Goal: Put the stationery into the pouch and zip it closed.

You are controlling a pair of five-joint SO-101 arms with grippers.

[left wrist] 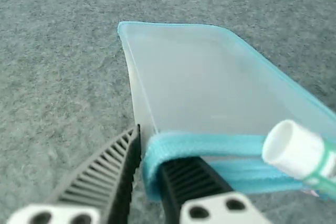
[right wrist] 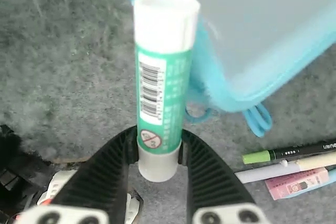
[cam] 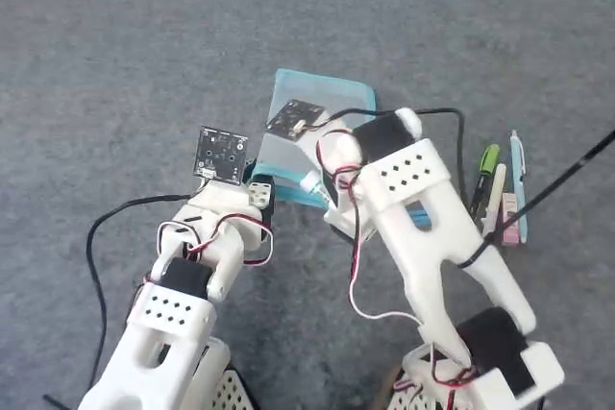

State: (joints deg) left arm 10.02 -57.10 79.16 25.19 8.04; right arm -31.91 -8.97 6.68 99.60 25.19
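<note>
- The pouch (cam: 332, 93) lies at the upper middle of the high view on the grey worktop (cam: 115, 74) and looks empty.
- The left arm's jaws are clamped on its teal zip edge (left wrist: 210, 148), seemingly holding the mouth open.
- The right arm's jaws grip a glue stick (right wrist: 160, 66) by one end, just at that mouth — not yet in.
- Pens (cam: 492, 180) and an eraser (cam: 509, 229) wait at the right of the frame — zipping comes last.

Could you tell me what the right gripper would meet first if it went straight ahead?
Probably the pouch: the glue stick held in the right gripper leads, its cap beside the teal opening edge, though depth is unclear.
</note>
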